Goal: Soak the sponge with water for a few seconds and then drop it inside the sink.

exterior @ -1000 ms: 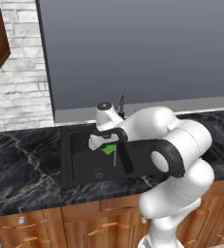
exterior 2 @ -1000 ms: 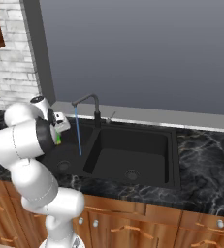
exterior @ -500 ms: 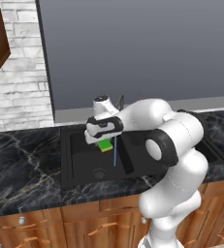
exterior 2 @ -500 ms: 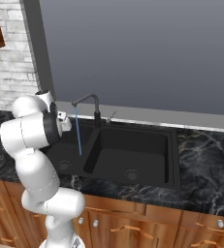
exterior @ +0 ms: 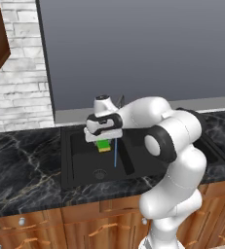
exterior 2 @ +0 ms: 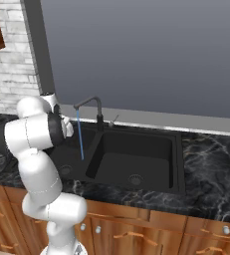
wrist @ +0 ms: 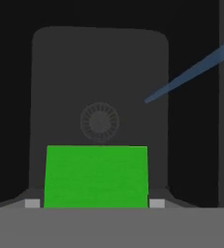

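Centre of the left base view: the gripper, closed on the sponge, had swung leftward over the sink since a second earlier, leaving the sponge just left of the water; soaking appeared unfinished.

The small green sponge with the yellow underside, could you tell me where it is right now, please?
In the left base view the green sponge with the yellow underside hangs in the gripper above the left basin of the matte black sink, just left of the thin blue water stream.
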Controlling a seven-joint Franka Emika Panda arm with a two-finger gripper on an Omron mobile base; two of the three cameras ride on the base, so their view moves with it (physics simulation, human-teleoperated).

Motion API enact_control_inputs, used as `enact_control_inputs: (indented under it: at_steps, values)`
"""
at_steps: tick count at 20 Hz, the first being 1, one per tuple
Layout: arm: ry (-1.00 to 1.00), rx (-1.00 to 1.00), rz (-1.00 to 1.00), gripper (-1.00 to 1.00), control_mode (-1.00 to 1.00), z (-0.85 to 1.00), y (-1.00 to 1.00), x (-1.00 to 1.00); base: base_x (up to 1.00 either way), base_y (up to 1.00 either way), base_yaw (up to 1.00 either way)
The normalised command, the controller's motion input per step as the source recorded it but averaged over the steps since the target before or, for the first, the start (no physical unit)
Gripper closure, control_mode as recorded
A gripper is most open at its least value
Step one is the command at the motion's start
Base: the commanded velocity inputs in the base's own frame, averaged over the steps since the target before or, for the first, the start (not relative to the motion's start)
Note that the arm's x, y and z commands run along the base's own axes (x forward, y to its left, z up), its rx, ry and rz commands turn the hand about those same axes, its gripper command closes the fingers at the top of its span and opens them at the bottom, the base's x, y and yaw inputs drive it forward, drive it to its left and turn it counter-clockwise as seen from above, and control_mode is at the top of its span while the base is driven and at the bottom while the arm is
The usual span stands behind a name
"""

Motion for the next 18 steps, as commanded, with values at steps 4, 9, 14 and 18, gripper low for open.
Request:
enact_control_inputs:
  at_steps: [4, 9, 14, 18]
  values:
    - [0.00, 0.00, -0.10, 1.00, -1.00, -0.36, 0.03, 0.00, 0.00, 0.00, 0.00]
    - [-0.02, 0.00, -0.07, 1.00, -1.00, -0.33, 0.08, 0.16, 0.00, 0.00, 0.00]
    - [-0.04, 0.00, -0.06, 1.00, -1.00, -0.40, 0.07, 0.25, 0.00, 0.00, 0.00]
    - [-0.06, 0.00, -0.06, 1.00, -1.00, -0.33, 0.07, 0.24, 0.00, 0.00, 0.00]
